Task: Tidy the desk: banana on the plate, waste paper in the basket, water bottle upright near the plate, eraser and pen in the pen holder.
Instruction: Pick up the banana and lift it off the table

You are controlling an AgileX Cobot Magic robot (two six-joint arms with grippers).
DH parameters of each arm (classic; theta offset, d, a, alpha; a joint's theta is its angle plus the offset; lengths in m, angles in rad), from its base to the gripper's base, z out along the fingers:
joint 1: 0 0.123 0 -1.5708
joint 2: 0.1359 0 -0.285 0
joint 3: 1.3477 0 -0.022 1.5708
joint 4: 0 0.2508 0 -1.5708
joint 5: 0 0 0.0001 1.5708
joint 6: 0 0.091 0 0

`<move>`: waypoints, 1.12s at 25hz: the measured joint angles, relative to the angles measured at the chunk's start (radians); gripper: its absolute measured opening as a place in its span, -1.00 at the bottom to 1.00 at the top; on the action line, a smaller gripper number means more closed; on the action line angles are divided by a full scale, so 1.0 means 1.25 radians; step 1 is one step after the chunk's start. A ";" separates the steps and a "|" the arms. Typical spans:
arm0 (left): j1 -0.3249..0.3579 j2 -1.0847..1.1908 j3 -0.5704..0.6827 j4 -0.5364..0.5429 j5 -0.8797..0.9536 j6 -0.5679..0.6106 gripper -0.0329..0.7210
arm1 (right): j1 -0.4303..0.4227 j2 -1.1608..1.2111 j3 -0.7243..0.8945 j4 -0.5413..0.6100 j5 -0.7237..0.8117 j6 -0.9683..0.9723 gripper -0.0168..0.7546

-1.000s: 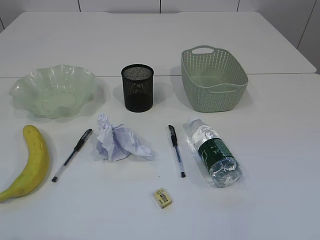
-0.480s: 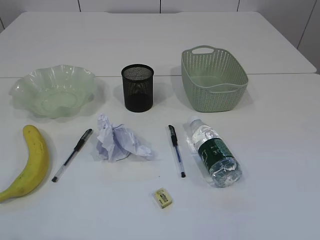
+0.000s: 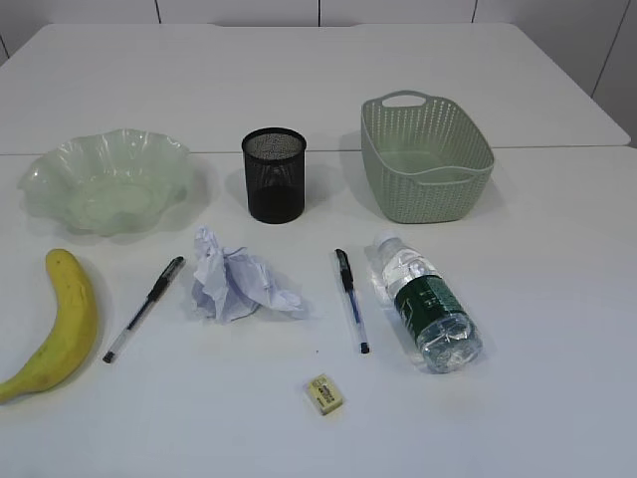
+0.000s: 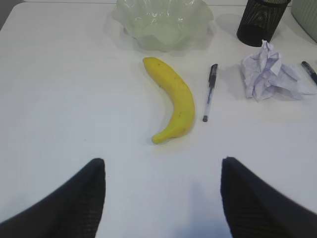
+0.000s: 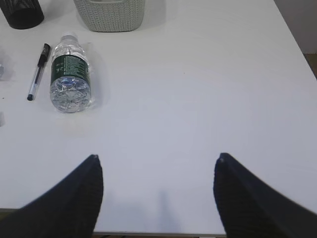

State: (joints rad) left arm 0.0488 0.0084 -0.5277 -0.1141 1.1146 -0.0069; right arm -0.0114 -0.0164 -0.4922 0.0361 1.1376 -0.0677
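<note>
A yellow banana (image 3: 58, 324) (image 4: 174, 99) lies at the front left, below the wavy pale-green plate (image 3: 40, 179) (image 4: 129, 22). Crumpled waste paper (image 3: 237, 286) (image 4: 270, 77) sits mid-table, one pen (image 3: 144, 307) (image 4: 209, 91) to its left and another pen (image 3: 349, 299) (image 5: 38, 71) to its right. The water bottle (image 3: 426, 303) (image 5: 70, 80) lies on its side. A small eraser (image 3: 322, 393) rests near the front edge. Behind stand the black mesh pen holder (image 3: 274, 174) and the green basket (image 3: 426, 157). My left gripper (image 4: 162, 163) and right gripper (image 5: 157, 159) hover open and empty over bare table; neither shows in the exterior view.
The table's right edge (image 5: 297, 47) runs close beside the right gripper, and its near edge (image 5: 158, 233) shows just below the jaws. A seam between two tabletops (image 3: 557, 148) crosses behind the basket.
</note>
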 joint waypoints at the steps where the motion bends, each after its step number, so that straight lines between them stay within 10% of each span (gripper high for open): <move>1: 0.000 0.000 0.000 0.000 0.000 0.000 0.46 | 0.000 0.000 0.000 0.000 0.000 0.000 0.39; 28: 0.000 0.000 0.000 0.000 0.000 0.000 0.40 | 0.000 0.000 0.000 0.000 0.000 0.000 0.39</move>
State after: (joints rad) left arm 0.0488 0.0084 -0.5277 -0.1141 1.1146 -0.0069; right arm -0.0114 -0.0164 -0.4922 0.0361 1.1376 -0.0677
